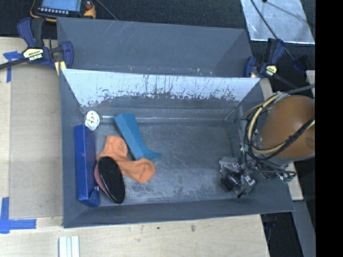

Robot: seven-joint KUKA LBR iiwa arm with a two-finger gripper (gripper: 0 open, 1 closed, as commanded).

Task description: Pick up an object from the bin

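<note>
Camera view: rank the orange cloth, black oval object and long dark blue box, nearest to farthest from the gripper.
From the gripper, at the bin's right:
1. Orange cloth, left of centre.
2. Black oval object, further left.
3. Long dark blue box, along the left wall.

Hidden under the black oval brush (pixel 110 180): the lower left corner of the orange cloth (pixel 131 165), and something red (pixel 97 179) at the brush's left rim, too little showing to name. Cannot tell whether the light blue block (pixel 133 137) at the cloth's upper right lies over the cloth's edge or only against it, nor read the marks on the small white round thing (pixel 92 120) up and left of the cloth. Far right of the cloth, the gripper (pixel 235 182) a dark tangle without clear outline, the arm's orange cover (pixel 286 127) cut off by the picture's edge.
</note>
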